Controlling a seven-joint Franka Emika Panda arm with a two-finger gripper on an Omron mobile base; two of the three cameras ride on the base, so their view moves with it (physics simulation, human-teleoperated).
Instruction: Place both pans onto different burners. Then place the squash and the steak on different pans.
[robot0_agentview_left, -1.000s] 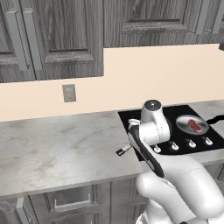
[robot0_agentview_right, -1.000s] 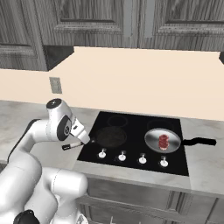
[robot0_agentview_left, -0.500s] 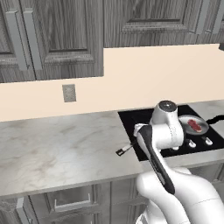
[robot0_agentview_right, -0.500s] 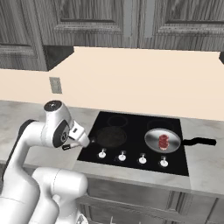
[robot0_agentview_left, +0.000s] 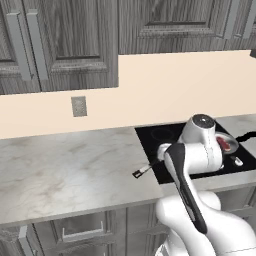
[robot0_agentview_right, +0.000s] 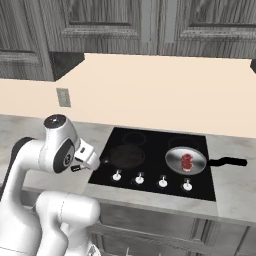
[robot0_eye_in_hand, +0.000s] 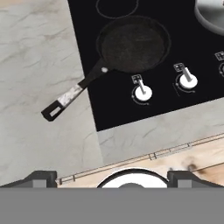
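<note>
The matte black pan (robot0_eye_in_hand: 133, 43) sits on the front left burner of the cooktop (robot0_agentview_right: 150, 145). Its long handle (robot0_eye_in_hand: 68, 98) reaches out over the marble counter. The silver pan (robot0_agentview_right: 186, 161) rests on the front right burner with the dark-red steak (robot0_agentview_right: 187, 161) in it. A bare back burner (robot0_agentview_right: 135, 138) shows as a thin ring. My gripper (robot0_eye_in_hand: 113, 178) hovers high over the counter's front edge, open, its fingertips (robot0_eye_in_hand: 41, 177) wide apart with nothing between them. The squash is out of view.
Small white knobs (robot0_eye_in_hand: 143, 92) line the cooktop's front. Marble counter (robot0_agentview_left: 65, 165) stretches to the left of the cooktop, with a wall outlet (robot0_agentview_left: 78, 106) above it. Dark cabinets hang overhead, and the silver pan's handle (robot0_agentview_right: 227, 161) points right.
The arm's upper joints have swung right in the left base view. Both pans and the steak have stayed put, and the gripper has stayed open.
</note>
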